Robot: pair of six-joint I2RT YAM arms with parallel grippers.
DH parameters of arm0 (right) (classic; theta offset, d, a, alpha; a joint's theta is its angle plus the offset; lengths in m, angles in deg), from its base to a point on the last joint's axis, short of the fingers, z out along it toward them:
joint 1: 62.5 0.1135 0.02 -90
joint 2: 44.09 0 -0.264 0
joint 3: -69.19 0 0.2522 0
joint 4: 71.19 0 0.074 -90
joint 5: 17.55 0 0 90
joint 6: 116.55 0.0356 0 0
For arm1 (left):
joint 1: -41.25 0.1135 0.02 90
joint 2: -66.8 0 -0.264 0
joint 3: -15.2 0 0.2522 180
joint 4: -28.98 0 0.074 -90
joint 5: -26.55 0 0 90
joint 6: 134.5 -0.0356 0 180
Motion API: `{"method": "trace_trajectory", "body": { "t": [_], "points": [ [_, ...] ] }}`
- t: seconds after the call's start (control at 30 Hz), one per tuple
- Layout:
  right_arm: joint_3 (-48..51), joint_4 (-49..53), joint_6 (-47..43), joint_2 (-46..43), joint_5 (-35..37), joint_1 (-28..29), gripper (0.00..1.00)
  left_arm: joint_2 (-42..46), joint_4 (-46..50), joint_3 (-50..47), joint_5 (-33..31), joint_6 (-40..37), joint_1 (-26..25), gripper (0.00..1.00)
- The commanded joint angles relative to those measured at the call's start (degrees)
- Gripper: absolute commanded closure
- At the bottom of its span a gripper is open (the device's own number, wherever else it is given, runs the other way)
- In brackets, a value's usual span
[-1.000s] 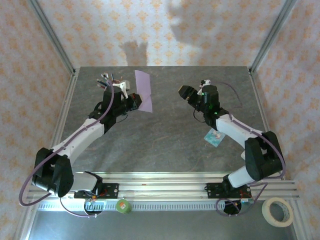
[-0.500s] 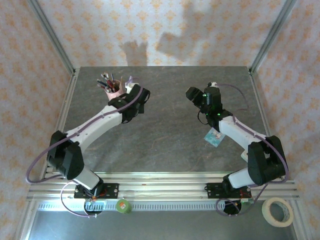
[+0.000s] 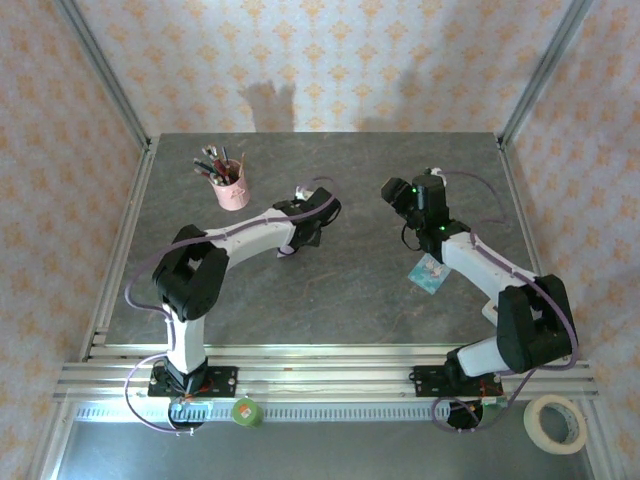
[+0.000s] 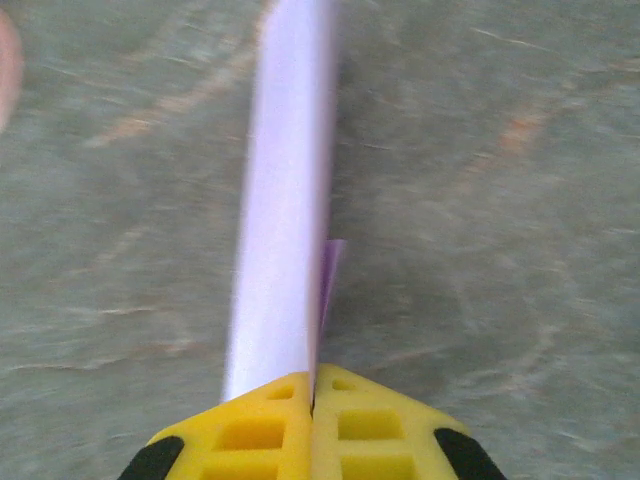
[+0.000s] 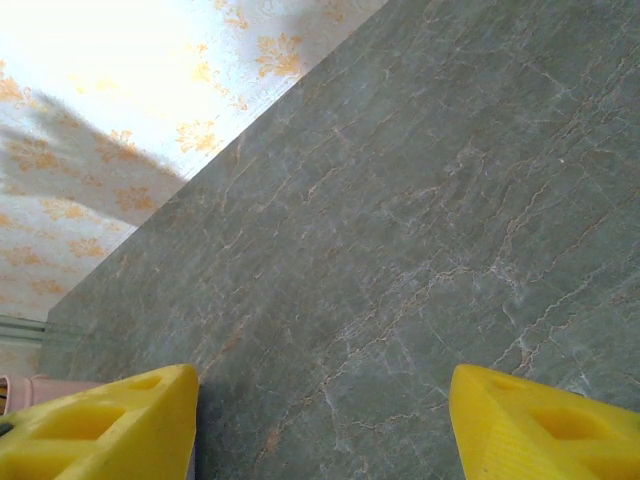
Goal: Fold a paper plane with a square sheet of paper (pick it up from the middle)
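Your left claw (image 4: 312, 392) is pinched together on the lilac sheet of paper (image 4: 285, 200), which juts forward above the grey marbled table (image 4: 500, 250); its far end is blurred and cut off. Your right claw (image 5: 322, 405) stands apart over bare stone. Patterned wall (image 5: 100, 100) closes the table's far edge; the pink pen cup (image 3: 230, 192) stands near its back-left corner.

Tabletop (image 3: 340, 290) finished in grey marble pattern with lighter veining. Closed in on three sides by cream wallpaper (image 3: 400, 50) printed with orange floral motifs. Aluminium corner posts (image 3: 104, 72) fitted at back left and right; extrusion rails (image 3: 330, 372) run along the near edge. Soft shadows (image 3: 268, 104) cast on back wall. Bright washed-out patch (image 5: 90, 40) noted on wall in right wrist view.
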Motion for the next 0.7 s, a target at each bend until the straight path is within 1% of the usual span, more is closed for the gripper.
{"method": "trace_trajectory", "body": {
  "t": [0.0,0.07,0.17,0.3,0.37,0.43,0.5,0.6,0.67],
  "points": [
    [0.4,0.6,0.9,-1.5,1.1,-0.3,0.34,0.4,-9.5,-2.1,14.6,3.4,0.3,0.83],
    [0.0,0.9,1.0,-1.1,0.7,-0.2,0.34,0.4,-13.0,-3.4,20.1,4.7,0.7,0.75],
    [-0.7,1.2,0.9,-0.4,-0.1,-0.2,0.34,0.8,-17.4,-5.7,26.0,6.4,1.9,0.62],
    [-1.9,1.8,0.6,1.7,-3.2,-0.2,0.34,4.5,-23.0,-9.7,32.0,9.0,4.7,0.5],
    [-2.8,2.0,0.0,3.3,-6.3,-0.3,0.36,7.8,-26.7,-12.8,34.6,11.0,6.7,0.45],
    [-3.7,2.1,-0.1,5.2,-10.1,-0.1,0.4,11.3,-30.3,-16.3,36.4,12.8,8.6,0.41],
    [-4.7,2.5,-0.3,7.2,-12.9,1.0,0.44,15.0,-33.0,-20.0,36.9,14.7,10.8,0.37],
    [-7.1,4.3,-1.9,10.5,-14.6,4.8,0.51,20.0,-35.3,-25.8,36.0,17.0,14.1,0.31],
    [-9.0,6.0,-2.5,13.1,-14.8,7.9,0.57,23.1,-36.5,-29.8,35.1,18.1,16.4,0.24]
  ]
}}
